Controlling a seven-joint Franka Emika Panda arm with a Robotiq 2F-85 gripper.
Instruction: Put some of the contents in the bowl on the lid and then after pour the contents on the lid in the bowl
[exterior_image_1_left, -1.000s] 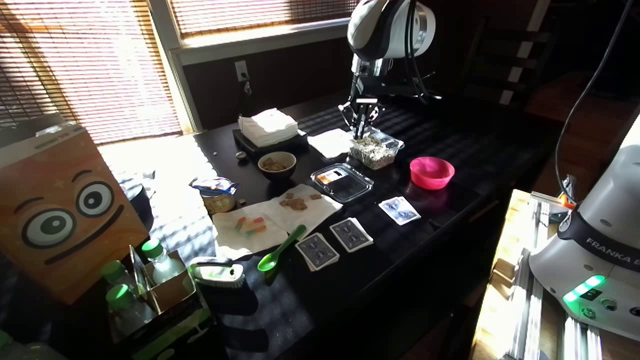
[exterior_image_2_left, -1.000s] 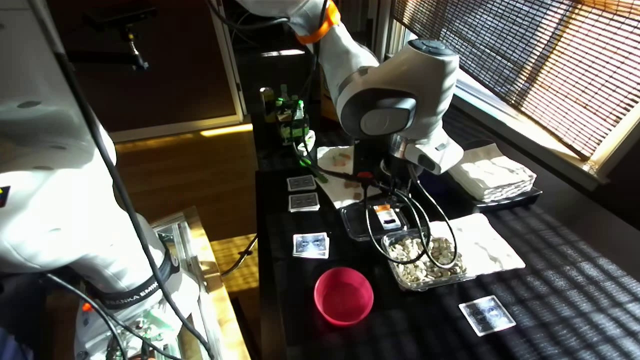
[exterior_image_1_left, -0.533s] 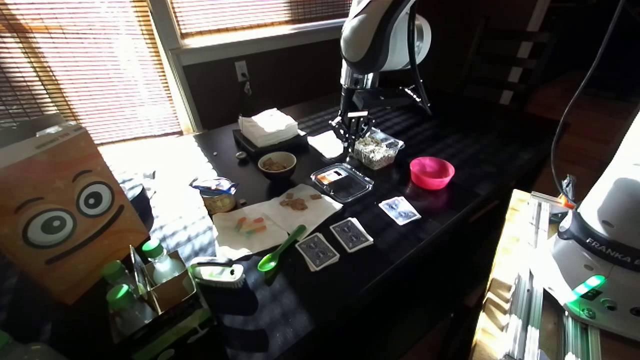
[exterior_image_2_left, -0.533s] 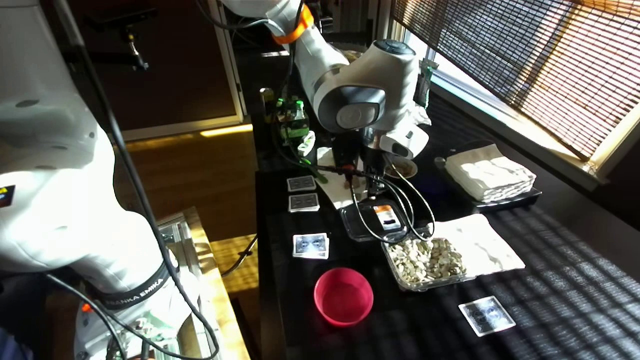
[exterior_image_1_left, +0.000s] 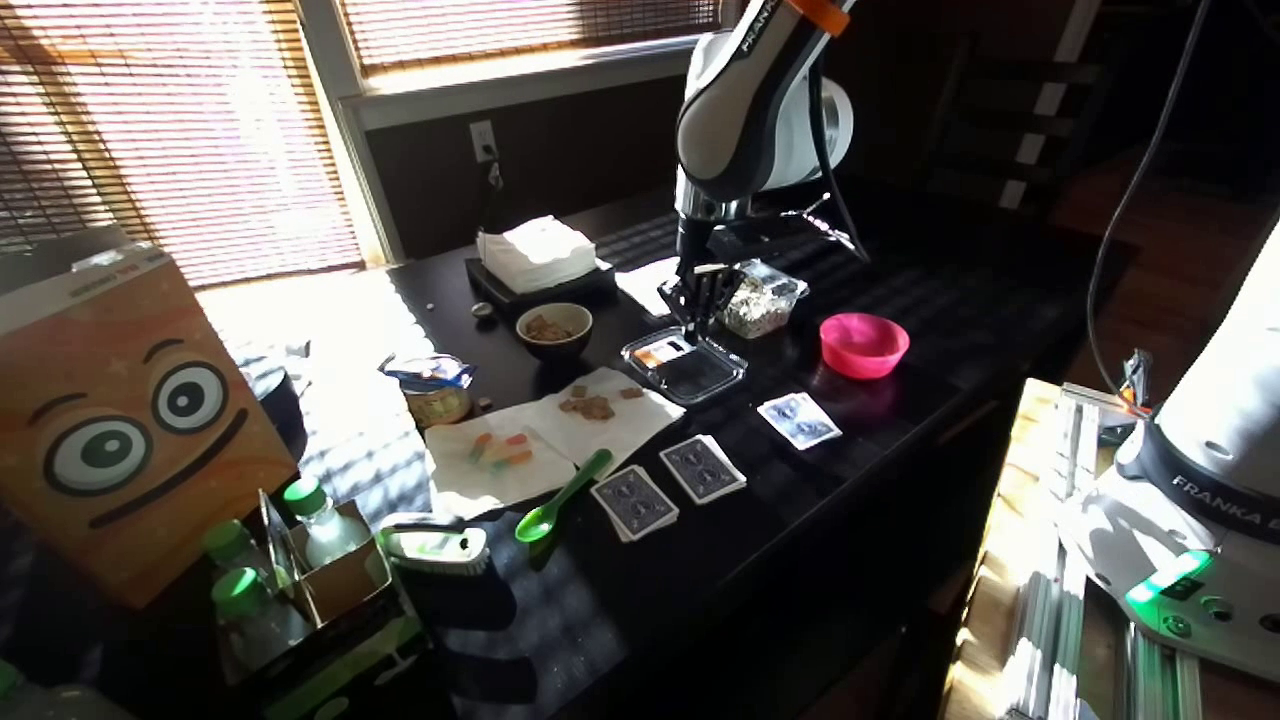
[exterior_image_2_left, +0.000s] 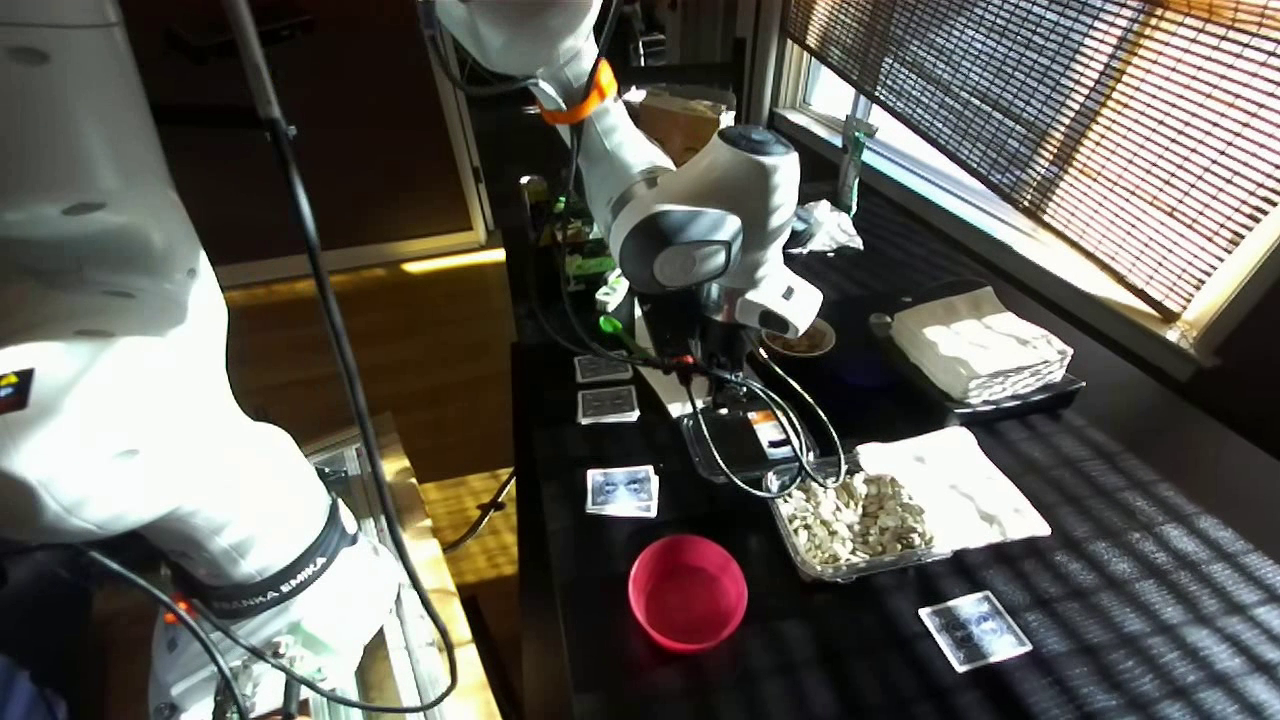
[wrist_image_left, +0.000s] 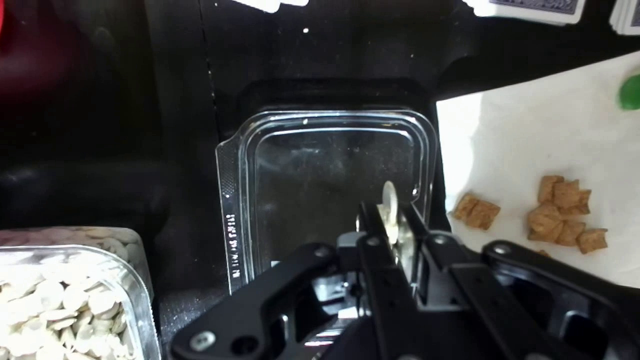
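Desk (exterior_image_2_left: 840, 650), dark and barred with sunlight. Above, the hand (wrist_image_left: 391, 215) points down, drawn narrow. Near the hand, the square clear bowl (exterior_image_1_left: 765, 316) stands upright. Just beside the bowl, apart, the clear lid (wrist_image_left: 320, 170) lies flat beneath the hand. Smallest, the pale seeds (exterior_image_2_left: 855, 525): most heaped in the bowl, a few pinched in the hand.

In the wrist view, note the lid (wrist_image_left: 325, 185) partly hidden behind the gripper (wrist_image_left: 390, 217) and the bowl (wrist_image_left: 142, 300) cut off by the left and bottom edges. Note the pinched contents (wrist_image_left: 390, 196), too obscured to count. In an exterior view, note the orange box (exterior_image_1_left: 145, 430) cropped at left.
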